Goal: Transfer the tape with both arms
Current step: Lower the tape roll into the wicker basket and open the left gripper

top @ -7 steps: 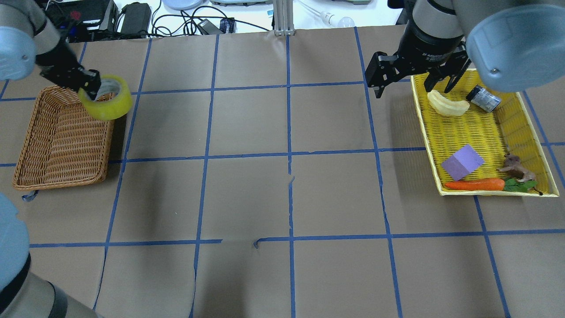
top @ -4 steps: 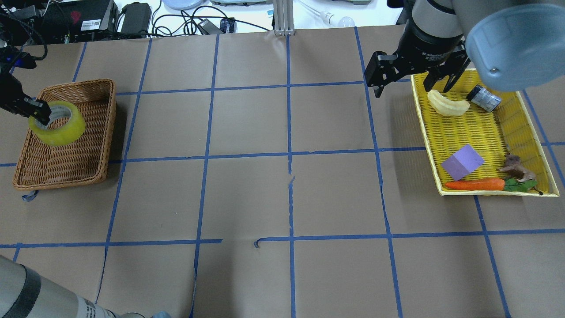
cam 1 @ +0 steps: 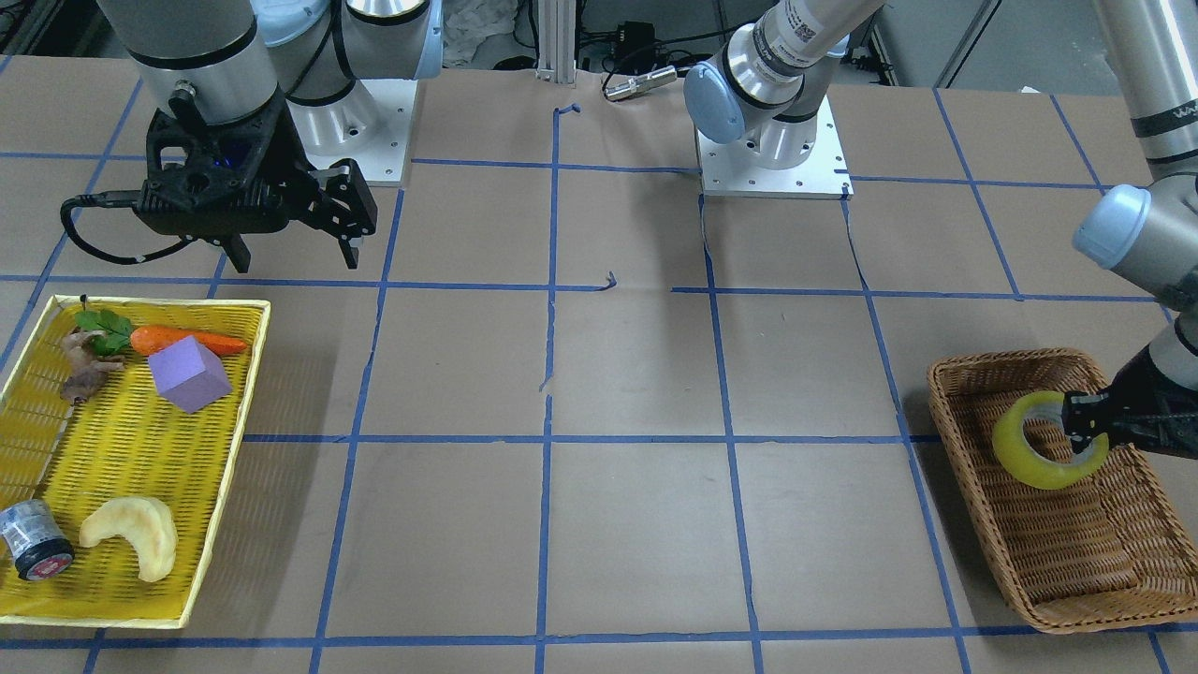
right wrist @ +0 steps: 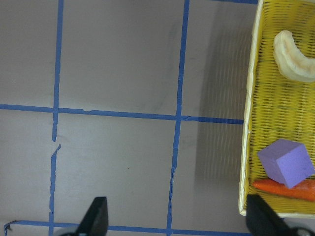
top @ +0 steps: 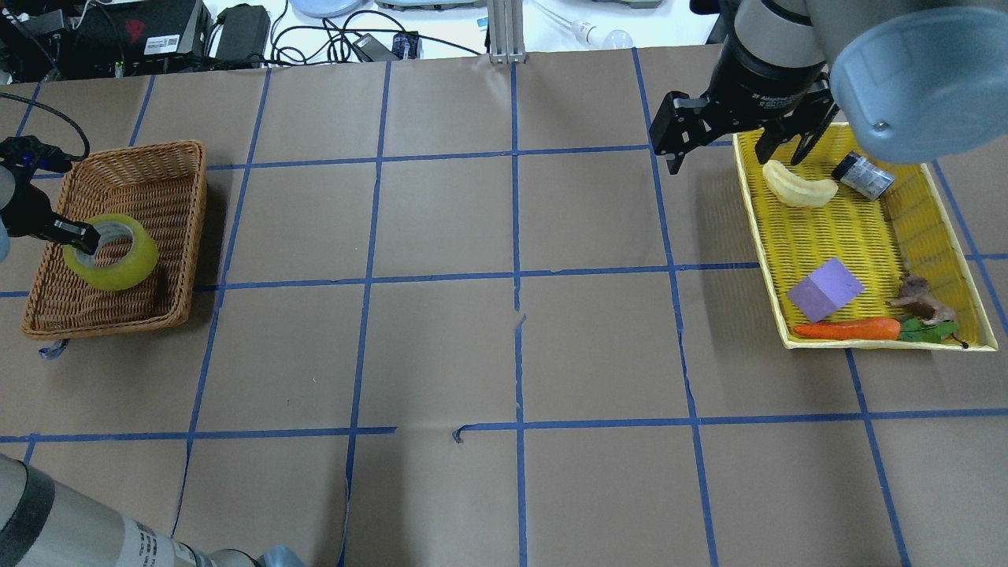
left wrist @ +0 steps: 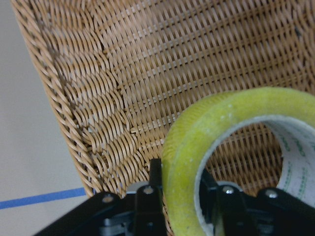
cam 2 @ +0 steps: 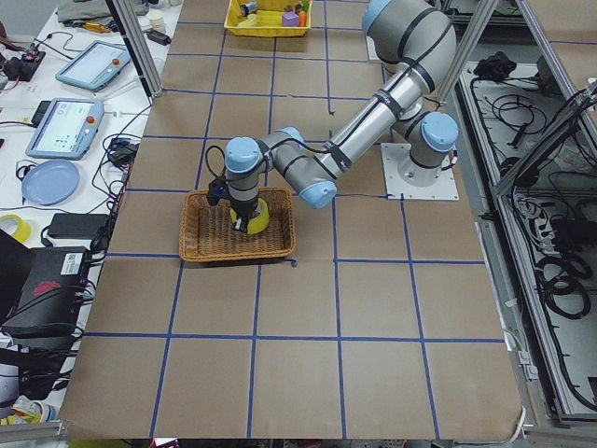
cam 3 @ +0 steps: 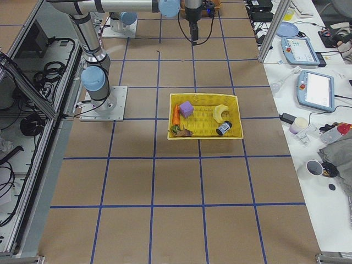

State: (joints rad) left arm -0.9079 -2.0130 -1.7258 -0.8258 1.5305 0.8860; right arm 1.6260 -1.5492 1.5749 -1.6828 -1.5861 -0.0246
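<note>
Item: wide translucent yellow roll of packing tape (top: 112, 253), ring-shaped, glossy, with a whitish-grey inner core, is sitting inside the outline of the brown woven wicker basket (top: 195, 197), a shallow rectangle with ribbed walls. Whether the roll is touching the basket floor cannot be told. The black two-finger left gripper (top: 83, 234) is clamping the roll's wall, one finger inside the hole and one outside. The roll is sitting tilted, its hole opening upward and slightly toward the gripper side, its axis leaning off vertical. The black right gripper (top: 728, 153) is hanging well apart, jaws spread and holding nothing, over the table beside the yellow plastic mesh tray (top: 756, 228). The tray is holding a pale crescent-shaped piece (top: 799, 187), a small dark cylinder (top: 862, 175), a purple foam cube (top: 824, 289), an orange carrot (top: 846, 329) and a brown animal figure (top: 921, 299). Brown paper with blue tape gridlines is covering the table (top: 512, 354).
</note>
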